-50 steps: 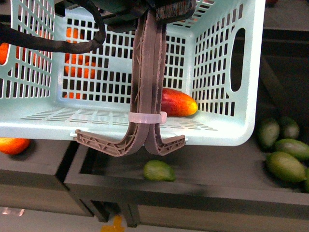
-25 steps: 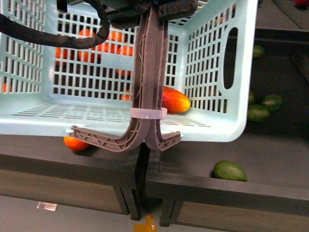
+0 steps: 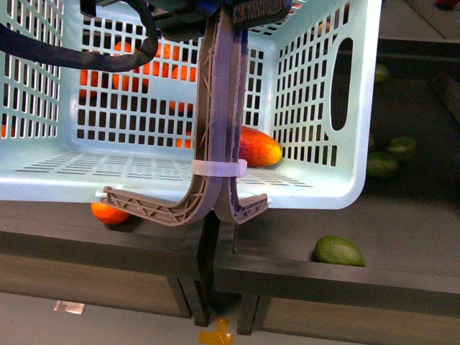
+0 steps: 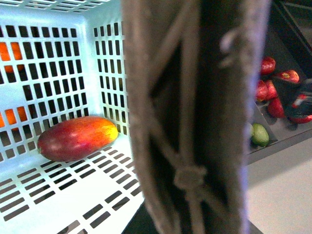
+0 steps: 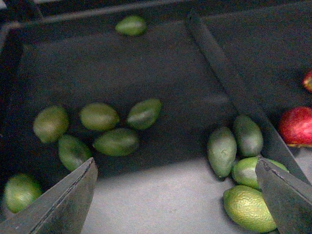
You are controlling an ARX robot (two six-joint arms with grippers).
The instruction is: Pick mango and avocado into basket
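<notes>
While the left gripper (image 3: 226, 11) clamps the brown handle (image 3: 219, 108) in the front view, the aqua basket (image 3: 316, 195) hangs above a dark shelf (image 3: 108, 244) where one avocado (image 3: 338, 250) lies

Left wrist view: the mango (image 4: 77, 137) rests on the basket floor against its slotted wall

Right wrist view: the right gripper (image 5: 174, 165) has its fingers (image 5: 68, 200) wide apart over loose avocados (image 5: 116, 142) in a dark bin (image 5: 146, 63)

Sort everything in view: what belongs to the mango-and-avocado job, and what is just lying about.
Job:
basket, lifted
mango, already inside it
avocados, loose in the dark bin
right end effector, open over that bin

Lying about:
oranges, seen through the basket's slots
red fruit, in the neighbouring bin
</notes>
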